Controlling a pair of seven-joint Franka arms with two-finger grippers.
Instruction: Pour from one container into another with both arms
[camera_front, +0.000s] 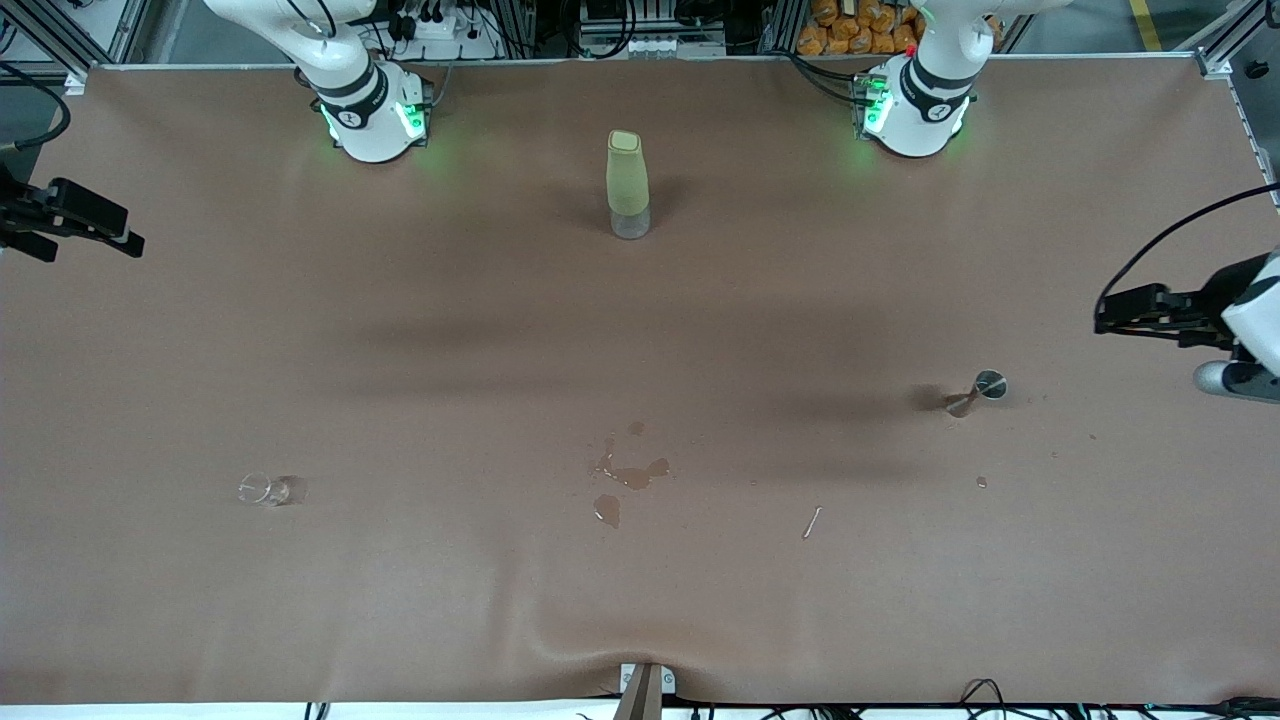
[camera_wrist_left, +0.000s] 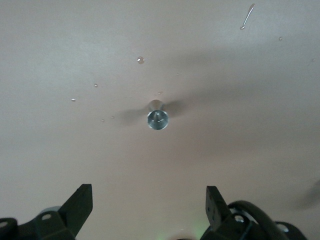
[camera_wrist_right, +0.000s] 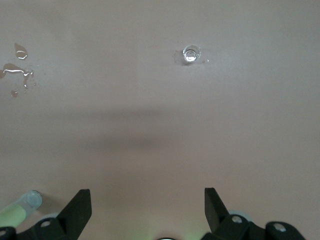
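A small metal cup (camera_front: 988, 384) (camera_wrist_left: 157, 118) stands on the brown table toward the left arm's end. A small clear glass (camera_front: 262, 489) (camera_wrist_right: 190, 54) stands toward the right arm's end. A tall green bottle (camera_front: 628, 183) (camera_wrist_right: 19, 211) with a clear base stands upright between the two arm bases. My left gripper (camera_front: 1110, 315) (camera_wrist_left: 148, 200) hangs open above the table edge at its end, apart from the metal cup, holding nothing. My right gripper (camera_front: 95, 235) (camera_wrist_right: 147, 200) hangs open above the table edge at its own end, also holding nothing.
A brown puddle (camera_front: 630, 472) (camera_wrist_right: 15, 72) lies on the table cloth (camera_front: 400, 350) mid-table, nearer the front camera than the bottle. A thin pale streak of liquid and some droplets (camera_front: 981, 482) lie near the metal cup.
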